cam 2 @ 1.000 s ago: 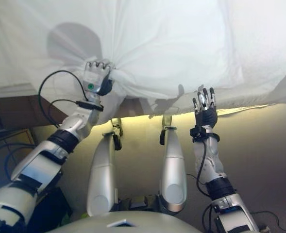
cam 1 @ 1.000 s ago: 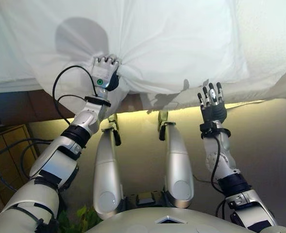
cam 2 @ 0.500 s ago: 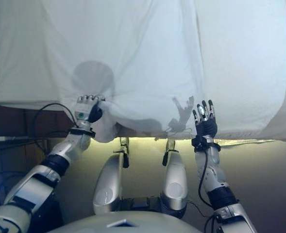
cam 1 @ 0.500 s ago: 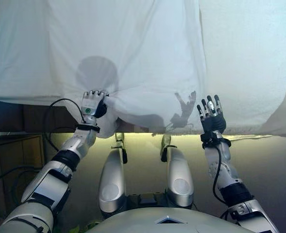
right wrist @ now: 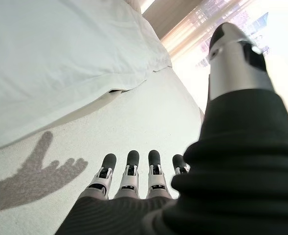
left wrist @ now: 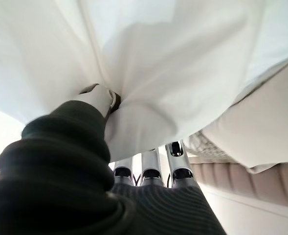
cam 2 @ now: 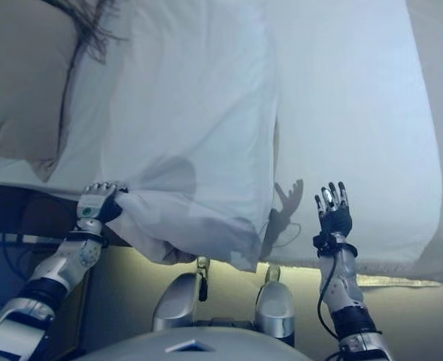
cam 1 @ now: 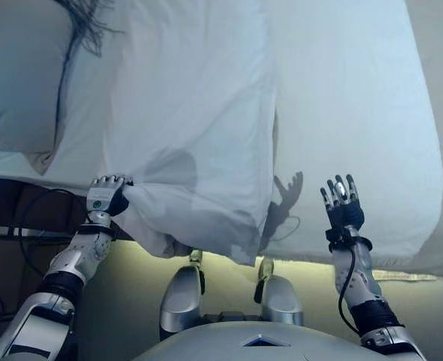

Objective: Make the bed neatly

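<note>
A white sheet (cam 1: 191, 113) lies over the left half of the bed, its near edge bunched and hanging over the bed's side. My left hand (cam 1: 105, 197) is shut on that bunched edge at the near left; in the left wrist view the sheet (left wrist: 148, 73) is wrapped over my curled fingers (left wrist: 151, 171). My right hand (cam 1: 341, 209) is held up over the bare white mattress (cam 1: 356, 113) at the near right, open, with fingers straight and touching nothing. The right wrist view shows those straight fingers (right wrist: 129, 174) above the mattress (right wrist: 134, 122).
A grey pillow (cam 1: 18, 68) lies at the far left of the bed, on top of the bedding. The bed's near edge (cam 1: 402, 267) runs across the view just below my right hand. A beige floor strip (cam 1: 131, 301) lies below the edge.
The whole picture has shifted as the camera moved, showing more of the bed's length. My left hand still holds the bunched sheet edge; my right hand stays open.
</note>
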